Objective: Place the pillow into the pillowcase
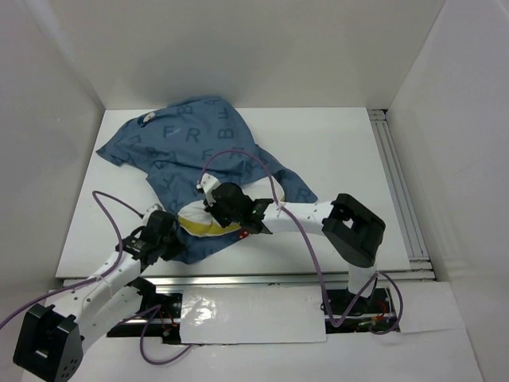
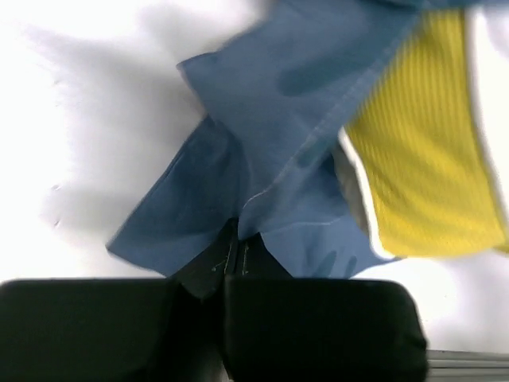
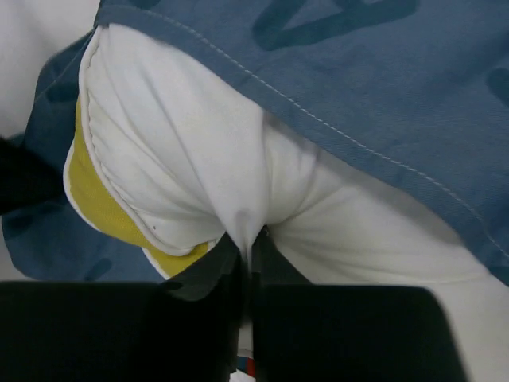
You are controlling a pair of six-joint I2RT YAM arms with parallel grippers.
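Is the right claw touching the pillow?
Touching. The right wrist view shows the right claw pinching a fold of the white pillow between its fingers.

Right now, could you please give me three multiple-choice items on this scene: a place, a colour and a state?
1. Where does the pillow stick out of the pillowcase? A. far end B. near end C. nowhere
2. The pillow's side band is: A. red B. green C. yellow
3. The right gripper is: A. shut on the pillow B. wide open C. shut on the pillowcase
Answers: 1 B, the top view shows white bulging from its near end; 2 C, both wrist views show yellow; 3 A, white fabric is pinched in its jaws.
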